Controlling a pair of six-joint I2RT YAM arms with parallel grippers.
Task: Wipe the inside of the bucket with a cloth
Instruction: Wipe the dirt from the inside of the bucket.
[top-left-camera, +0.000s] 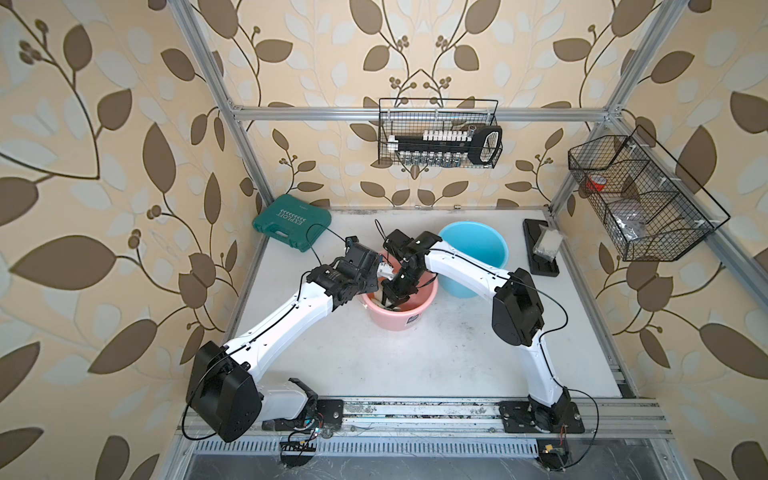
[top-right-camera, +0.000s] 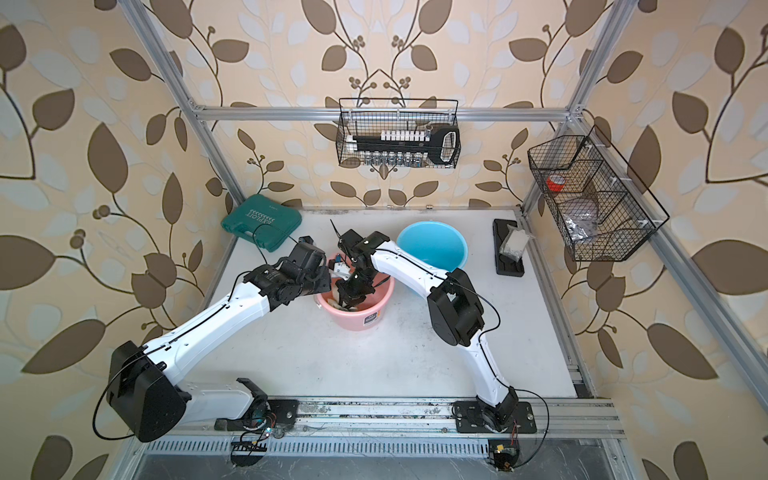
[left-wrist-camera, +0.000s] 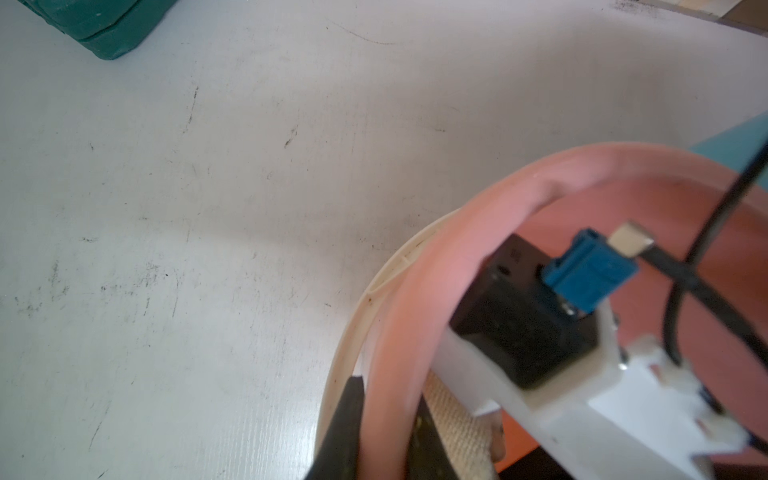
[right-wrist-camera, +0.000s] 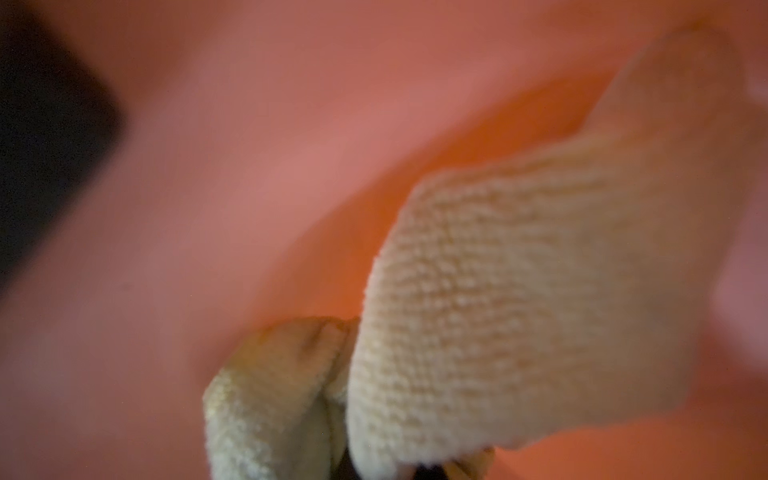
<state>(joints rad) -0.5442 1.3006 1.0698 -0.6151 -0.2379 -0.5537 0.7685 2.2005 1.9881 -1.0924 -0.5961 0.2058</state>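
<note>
Right gripper (top-left-camera: 391, 297) points down into the pink bucket (top-left-camera: 402, 319), clenched on the cloth (right-wrist-camera: 519, 291). The cloth fills the right wrist view as a pale-yellow, nubbly fold bunched against the bucket's inner wall. That view is badly blurred, and the fingertips seem to lie under the gathered fabric at its edge, barely showing. Both top views give only slivers of the cloth, pale scraps low inside the bucket beside the black fingers (the arm's own wrist covers most of the opening). Left gripper (left-wrist-camera: 384, 436) is clamped on the bucket's rim. The left wrist view shows one dark finger (left-wrist-camera: 343, 424) outside the wall and one inside it, with the pink rim pinched between them, a detail the top views hide under the left wrist. That same view catches a strip of the cloth against the inside wall just beside the inner finger, with the right arm's white bracket (left-wrist-camera: 540, 415) above it. Only the top views show the whole table (top-left-camera: 415, 365). A blue bucket (top-left-camera: 478, 249) stands upright just beside the pink one, though whether they touch I cannot tell. A green tool case (top-left-camera: 291, 224) lies near the far left corner.
</note>
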